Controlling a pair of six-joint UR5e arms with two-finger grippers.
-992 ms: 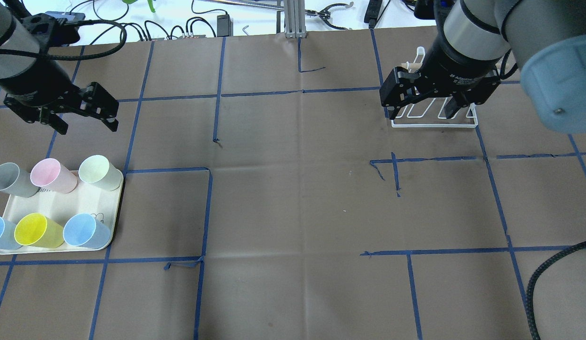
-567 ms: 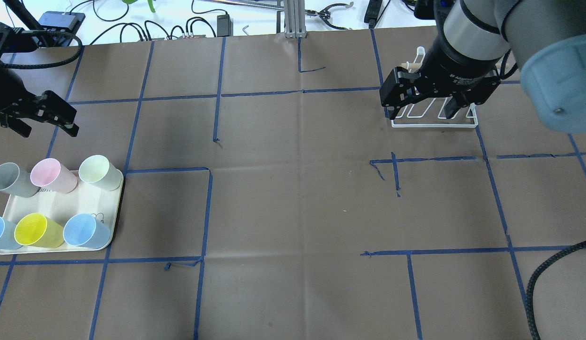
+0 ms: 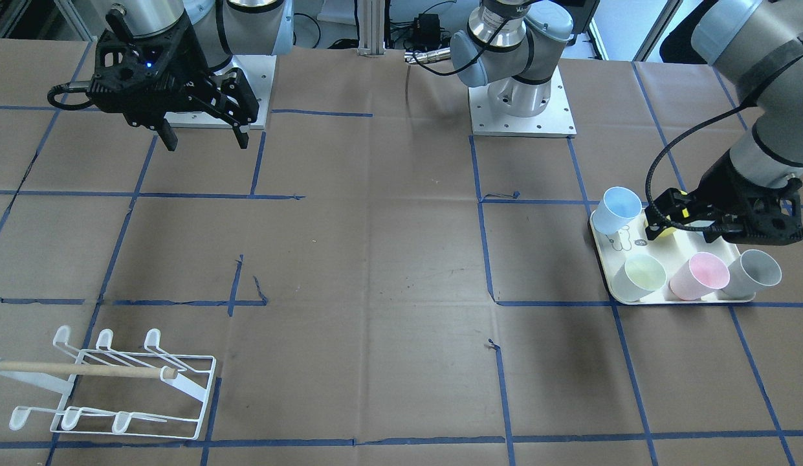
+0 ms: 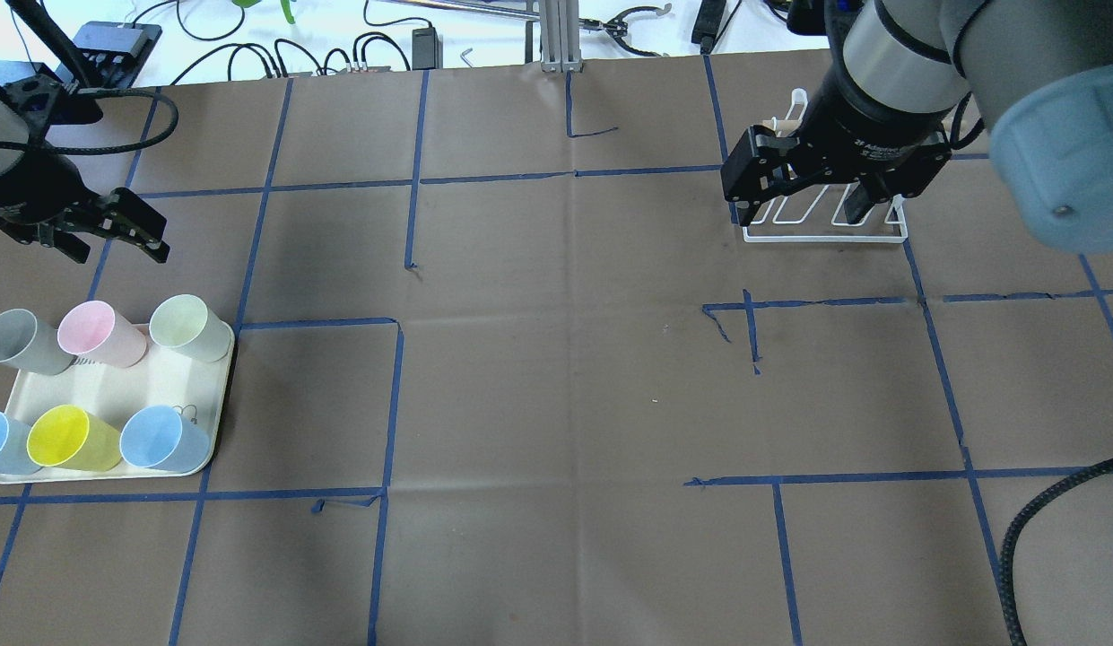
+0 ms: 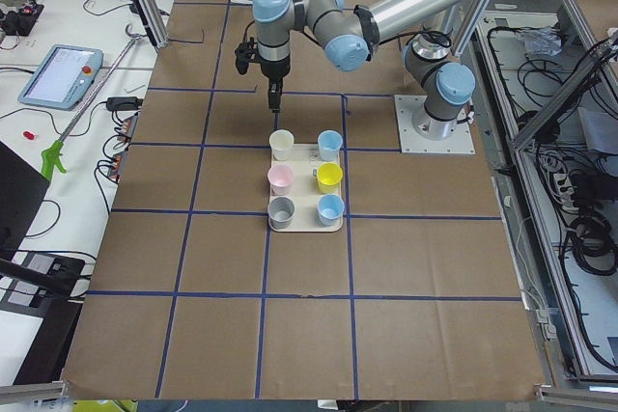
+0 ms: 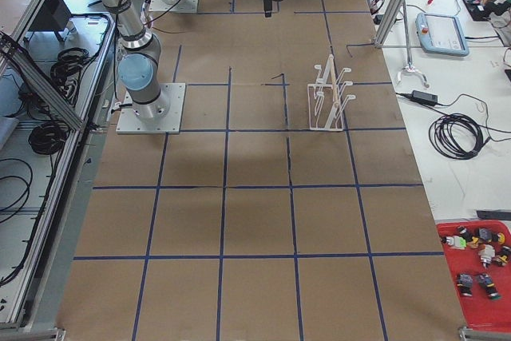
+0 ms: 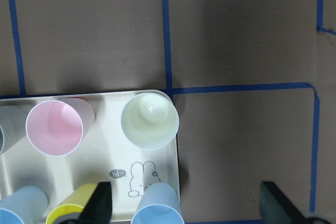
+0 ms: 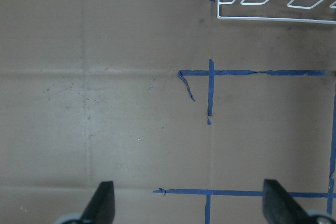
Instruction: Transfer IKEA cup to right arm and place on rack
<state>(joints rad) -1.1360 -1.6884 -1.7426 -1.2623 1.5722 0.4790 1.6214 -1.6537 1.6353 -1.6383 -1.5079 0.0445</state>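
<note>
My left pincer (image 4: 117, 251) hangs spread and empty just beyond the tray (image 7: 105, 156). I'd slide toward 6 o'clock in the overhead view, centre on the pale green cup (image 7: 149, 120) at the tray corner nearest it, then drop straight down. The right pincer (image 4: 798, 213), also spread, hides the rack (image 3: 84, 369) at its 12 o'clock; only the front-facing view shows every prong bare.
</note>
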